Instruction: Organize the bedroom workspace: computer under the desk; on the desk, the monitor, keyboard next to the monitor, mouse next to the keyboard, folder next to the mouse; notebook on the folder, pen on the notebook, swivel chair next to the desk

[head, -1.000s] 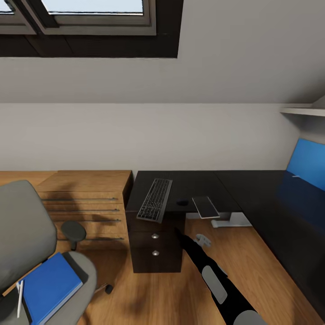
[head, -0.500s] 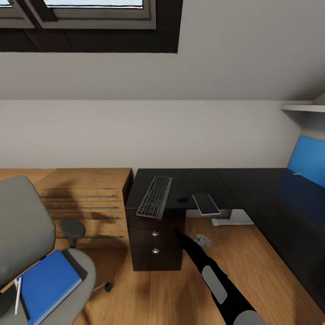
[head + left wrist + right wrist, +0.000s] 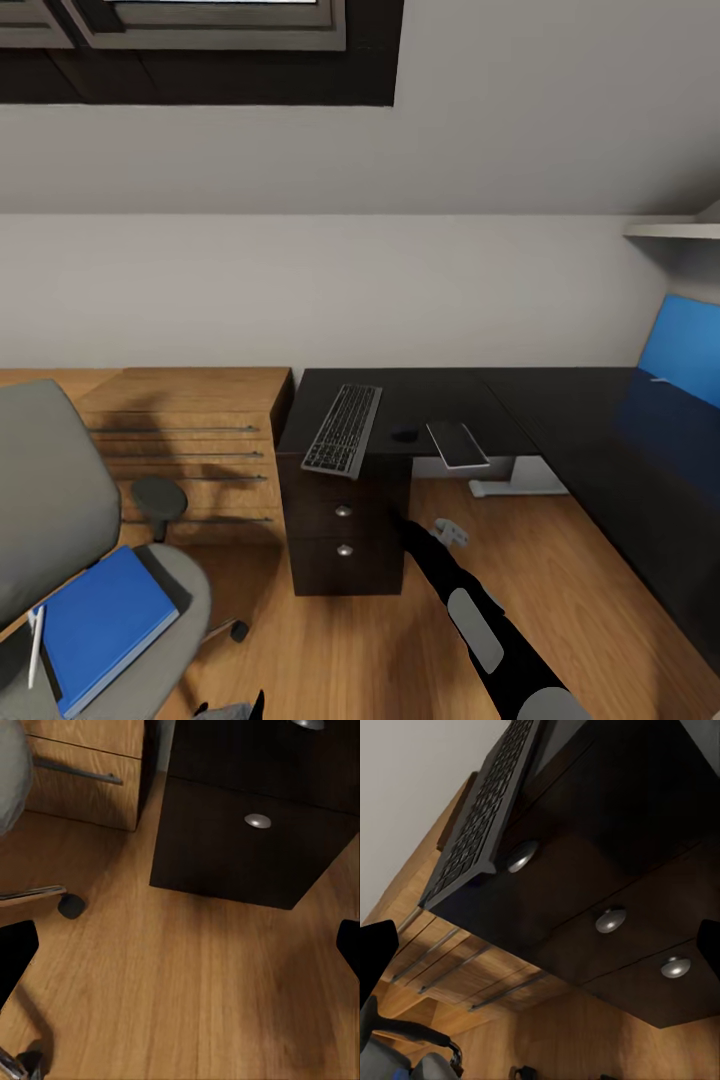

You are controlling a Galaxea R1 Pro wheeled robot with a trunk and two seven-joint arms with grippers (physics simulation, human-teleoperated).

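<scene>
Two grippers here, and both have their fingers spread wide with nothing between them. In the left wrist view the left gripper (image 3: 180,952) shows as dark fingertips (image 3: 13,958) at either edge of the picture, hanging over bare wood floor (image 3: 187,990) just in front of the drawer unit (image 3: 251,832). The right gripper (image 3: 540,945) is the same deal, tips far apart, looking up at the drawer knobs (image 3: 610,919) and the underside edge of the keyboard (image 3: 484,814).

From the head view, nearest is the right arm (image 3: 480,620) stretching forward toward the drawer unit (image 3: 345,525), its gripper end up close to the drawer fronts. Down at the left is the chair (image 3: 60,520), grey, with a black armrest (image 3: 160,495). The blue folder (image 3: 100,625) lies flat on its seat, and the pen (image 3: 36,645) sits at the folder's near left edge. A dark strip peeks out beside the folder, can't tell what it is.

Further back, the keyboard (image 3: 345,428) rests on the desk (image 3: 560,400) with its near end hanging over the edge above the drawers. A small dark blob beside it might be the mouse, too small to call. Just right of that a flat dark slab (image 3: 457,443) overhangs the desk edge. The dresser (image 3: 190,450) stands left of the desk, touching or nearly so. A blue panel (image 3: 685,350) is at far right. No readable writing or labels anywhere.
</scene>
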